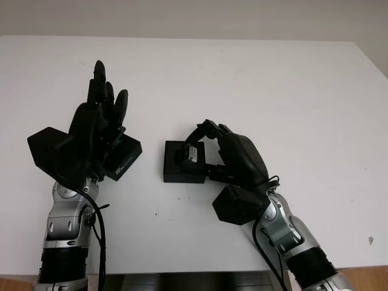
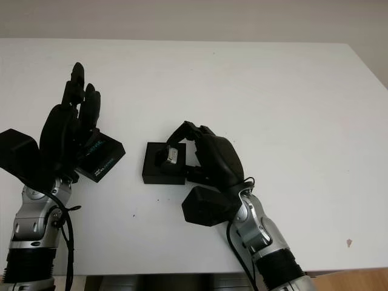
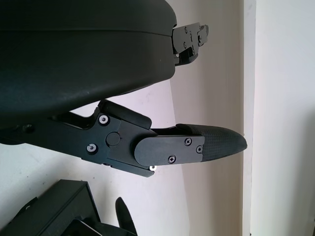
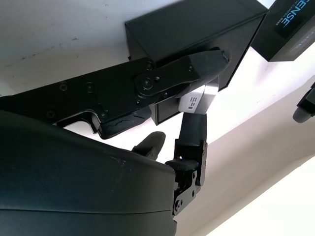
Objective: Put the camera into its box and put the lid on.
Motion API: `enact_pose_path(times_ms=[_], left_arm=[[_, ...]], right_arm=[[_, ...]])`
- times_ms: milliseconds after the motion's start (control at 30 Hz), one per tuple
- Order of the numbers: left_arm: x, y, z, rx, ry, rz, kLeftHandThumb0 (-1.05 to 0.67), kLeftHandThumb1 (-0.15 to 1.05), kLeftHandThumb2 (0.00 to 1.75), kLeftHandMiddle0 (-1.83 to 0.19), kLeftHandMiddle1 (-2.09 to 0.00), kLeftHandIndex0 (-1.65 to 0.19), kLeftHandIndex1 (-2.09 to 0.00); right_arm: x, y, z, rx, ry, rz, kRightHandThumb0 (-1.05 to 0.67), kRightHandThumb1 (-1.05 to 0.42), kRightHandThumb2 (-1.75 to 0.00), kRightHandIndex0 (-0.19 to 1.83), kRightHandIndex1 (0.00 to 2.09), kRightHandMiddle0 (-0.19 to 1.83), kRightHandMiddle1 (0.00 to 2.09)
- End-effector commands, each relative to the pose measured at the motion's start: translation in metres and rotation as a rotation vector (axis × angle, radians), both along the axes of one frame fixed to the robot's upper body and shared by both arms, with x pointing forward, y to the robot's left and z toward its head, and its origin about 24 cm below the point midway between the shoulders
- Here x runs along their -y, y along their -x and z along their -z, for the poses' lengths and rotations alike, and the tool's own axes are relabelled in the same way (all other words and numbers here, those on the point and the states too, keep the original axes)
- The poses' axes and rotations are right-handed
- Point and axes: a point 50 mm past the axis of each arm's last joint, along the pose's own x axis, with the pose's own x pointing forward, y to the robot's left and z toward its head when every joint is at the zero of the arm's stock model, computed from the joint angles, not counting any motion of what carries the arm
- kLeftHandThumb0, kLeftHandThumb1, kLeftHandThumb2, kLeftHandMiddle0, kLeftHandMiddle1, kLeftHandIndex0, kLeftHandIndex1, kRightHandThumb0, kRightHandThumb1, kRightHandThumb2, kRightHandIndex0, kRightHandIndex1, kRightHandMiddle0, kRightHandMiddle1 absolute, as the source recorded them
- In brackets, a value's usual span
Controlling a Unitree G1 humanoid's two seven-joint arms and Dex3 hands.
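Lowering the camera [image 1: 191, 154] into its box [image 1: 176, 170] with the right hand [image 1: 233, 159]

Fingers of the right hand clenched on the small silver camera, held tilted over the open black box on the white table [image 1: 254, 79], at or just inside its rim; whether seated yet, impossible to tell. Best done by levelling the camera to match the recess, easing it straight down, and releasing only once it sits flat, so the fingers do not drag it back out or shove the box sideways. Nothing else visible inside the box. Left hand [image 1: 97, 124] open and raised above the lid [image 1: 124, 159], which lies on the table just beside the box on the left, apart from it, printed lettering showing, ready for capping afterwards
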Motion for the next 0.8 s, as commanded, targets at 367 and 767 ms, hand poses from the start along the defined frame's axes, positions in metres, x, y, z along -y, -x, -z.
enact_pose_path(times_ms=[367, 767], left_arm=[[-0.003, 0.003, -0.003, 0.012, -0.011, -0.009, -0.73, 1.05, 0.43, 0.19, 0.0, 0.19, 0.0], [-0.005, 0.003, -0.004, 0.015, -0.012, -0.003, -0.73, 1.05, 0.42, 0.19, 0.0, 0.19, 0.0]], right_arm=[[0.002, -0.002, 0.002, -0.057, -0.063, 0.003, -0.43, -0.96, -0.05, 0.15, 0.84, 0.33, 1.59], [0.004, -0.012, -0.018, 0.018, -0.281, 0.022, -0.39, -0.93, -0.05, 0.16, 0.88, 0.38, 1.62]])
